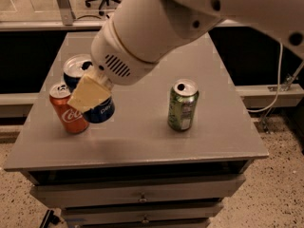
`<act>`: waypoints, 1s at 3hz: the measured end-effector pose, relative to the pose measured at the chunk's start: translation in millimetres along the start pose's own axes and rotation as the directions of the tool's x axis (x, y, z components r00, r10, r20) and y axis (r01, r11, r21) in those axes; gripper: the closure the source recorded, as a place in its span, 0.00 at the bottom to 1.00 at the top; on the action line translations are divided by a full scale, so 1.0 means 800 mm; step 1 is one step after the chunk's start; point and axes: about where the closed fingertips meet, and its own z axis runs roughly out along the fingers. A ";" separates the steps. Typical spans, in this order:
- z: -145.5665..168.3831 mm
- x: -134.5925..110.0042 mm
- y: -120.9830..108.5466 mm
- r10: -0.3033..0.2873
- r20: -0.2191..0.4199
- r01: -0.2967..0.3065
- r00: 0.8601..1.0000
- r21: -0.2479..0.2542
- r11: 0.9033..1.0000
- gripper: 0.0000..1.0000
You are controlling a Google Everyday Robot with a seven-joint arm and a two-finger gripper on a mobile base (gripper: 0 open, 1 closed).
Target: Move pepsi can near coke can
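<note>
Near the left edge of the counter [142, 141] the coke can [70, 117] stands upright. Just to its right the gripper [92, 97] has its fingers closed around the pepsi can [102, 112], which is tilted and seems to be off the surface; whether the two cans touch is unclear. The green can [183, 106] stands well apart toward the right edge. The carry looks nearly done. Next, lower the pepsi upright without bumping the coke, then let go.
</note>
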 end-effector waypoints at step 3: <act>0.089 0.036 -0.040 0.021 -0.028 -0.023 0.999 -0.054 0.998 1.00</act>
